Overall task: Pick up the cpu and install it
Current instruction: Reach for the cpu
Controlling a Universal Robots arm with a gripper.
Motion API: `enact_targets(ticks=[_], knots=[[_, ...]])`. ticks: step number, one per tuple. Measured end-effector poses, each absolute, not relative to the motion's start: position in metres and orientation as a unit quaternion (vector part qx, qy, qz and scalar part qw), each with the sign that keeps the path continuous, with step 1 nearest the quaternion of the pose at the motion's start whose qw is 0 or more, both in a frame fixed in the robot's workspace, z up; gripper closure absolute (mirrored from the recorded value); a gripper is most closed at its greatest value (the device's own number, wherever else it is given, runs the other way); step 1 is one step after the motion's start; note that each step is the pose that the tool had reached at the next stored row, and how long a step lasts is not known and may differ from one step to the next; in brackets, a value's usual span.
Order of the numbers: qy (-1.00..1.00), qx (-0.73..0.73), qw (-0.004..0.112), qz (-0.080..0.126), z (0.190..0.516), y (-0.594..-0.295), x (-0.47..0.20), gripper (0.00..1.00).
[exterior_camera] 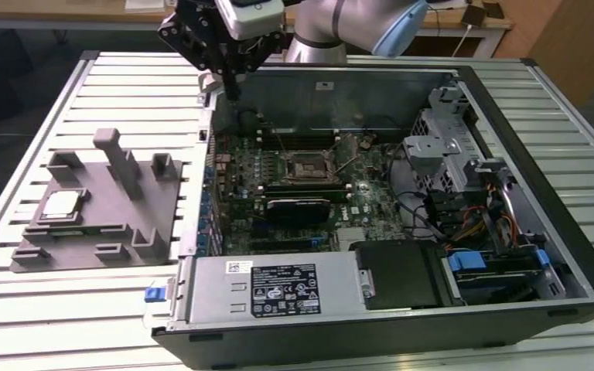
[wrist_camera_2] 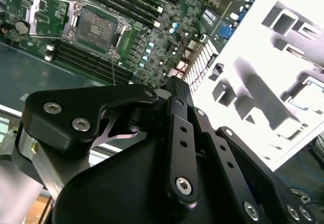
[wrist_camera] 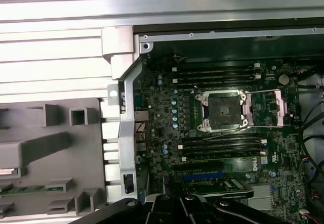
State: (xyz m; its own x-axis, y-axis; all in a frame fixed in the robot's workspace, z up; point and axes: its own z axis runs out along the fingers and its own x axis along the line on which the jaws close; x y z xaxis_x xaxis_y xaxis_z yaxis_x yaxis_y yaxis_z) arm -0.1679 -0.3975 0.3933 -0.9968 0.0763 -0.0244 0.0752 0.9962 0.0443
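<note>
The cpu (exterior_camera: 62,205), a small silvery square chip, lies flat in a pocket of the grey tray (exterior_camera: 101,232) at the exterior view's left, beside the open computer case. In the second wrist view it shows as a pale square (wrist_camera_2: 310,96) in the bright tray (wrist_camera_2: 253,77). My gripper (exterior_camera: 233,91) hangs above the case's back left corner, far from the cpu, its fingers drawn together and holding nothing. The motherboard's socket (exterior_camera: 308,166) (wrist_camera_2: 93,27) (wrist_camera: 223,112) stands with its metal bracket swung open.
The open case (exterior_camera: 544,255) holds a black finned block (exterior_camera: 299,209), a power supply (exterior_camera: 276,290), drive cages (exterior_camera: 452,154) and cables (exterior_camera: 472,224). Tall posts (exterior_camera: 111,158) rise from the tray. The slatted metal table (exterior_camera: 29,116) runs all around.
</note>
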Motion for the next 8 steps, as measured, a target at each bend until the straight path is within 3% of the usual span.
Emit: enact_targets(ticks=[8], knots=[[0.999, 0.038, 0.013, 0.022, 0.3932, -0.3968, -0.1784, 0.89]])
